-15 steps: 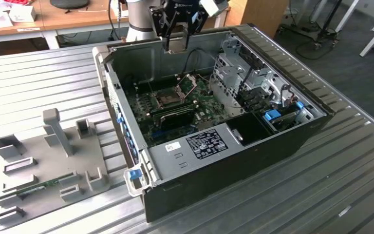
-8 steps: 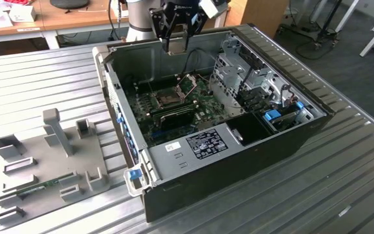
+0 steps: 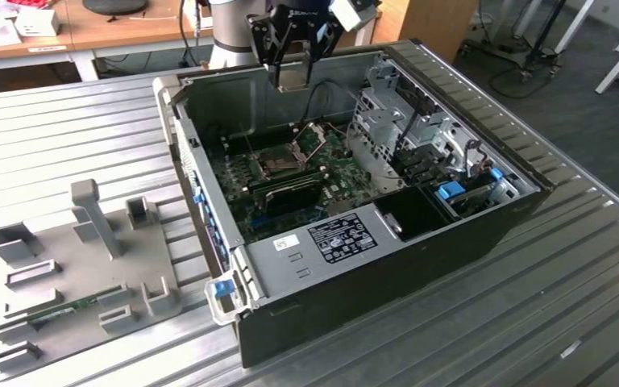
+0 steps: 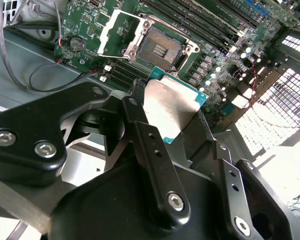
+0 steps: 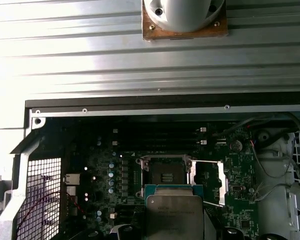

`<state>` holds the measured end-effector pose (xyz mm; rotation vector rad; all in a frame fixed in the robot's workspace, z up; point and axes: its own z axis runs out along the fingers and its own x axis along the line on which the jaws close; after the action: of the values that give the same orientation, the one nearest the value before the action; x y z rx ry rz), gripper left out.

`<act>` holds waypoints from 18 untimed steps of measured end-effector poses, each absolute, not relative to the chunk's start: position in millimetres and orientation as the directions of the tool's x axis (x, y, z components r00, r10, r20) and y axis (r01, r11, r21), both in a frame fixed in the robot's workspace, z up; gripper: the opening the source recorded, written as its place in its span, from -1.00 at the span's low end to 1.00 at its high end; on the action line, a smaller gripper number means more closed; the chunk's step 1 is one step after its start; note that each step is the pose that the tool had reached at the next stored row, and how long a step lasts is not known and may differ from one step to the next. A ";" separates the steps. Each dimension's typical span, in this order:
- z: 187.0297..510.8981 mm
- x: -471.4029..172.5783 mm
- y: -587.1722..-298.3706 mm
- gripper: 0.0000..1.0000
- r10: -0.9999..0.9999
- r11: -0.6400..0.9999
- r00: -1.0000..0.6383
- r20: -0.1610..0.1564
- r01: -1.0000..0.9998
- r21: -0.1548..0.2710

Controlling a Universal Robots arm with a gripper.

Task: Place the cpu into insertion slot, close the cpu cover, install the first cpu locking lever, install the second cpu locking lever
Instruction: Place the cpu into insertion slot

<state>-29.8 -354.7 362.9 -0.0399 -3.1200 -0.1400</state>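
Observation:
My gripper point(image 3: 291, 81) hangs above the open computer case, over the green motherboard point(image 3: 288, 189). It is shut on the cpu point(image 4: 172, 107), a silvery square chip with a green edge, held between the black fingers point(image 4: 140, 130). The cpu point(image 5: 174, 215) sits just short of the insertion slot point(image 5: 165, 175), above the board and apart from it. The insertion slot point(image 4: 157, 47) lies bare with its dark centre showing. The cpu cover point(image 4: 115, 30) is swung open on its hinge beside the slot and stands raised in the exterior view point(image 3: 312, 139).
The black case walls point(image 3: 396, 266) ring the board. A metal drive cage point(image 3: 396, 113) stands on the exterior view's right. Long black memory slots point(image 4: 210, 22) run beside the socket. A grey fixture tray point(image 3: 84, 266) lies on the slatted metal table at the exterior view's left.

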 end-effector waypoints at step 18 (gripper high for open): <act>352.0 -29.8 -354.7 0.08 0.025 0.996 -1.000 0.019 0.026 0.089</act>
<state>-29.8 -354.7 352.0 -0.0400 -3.1199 -0.1396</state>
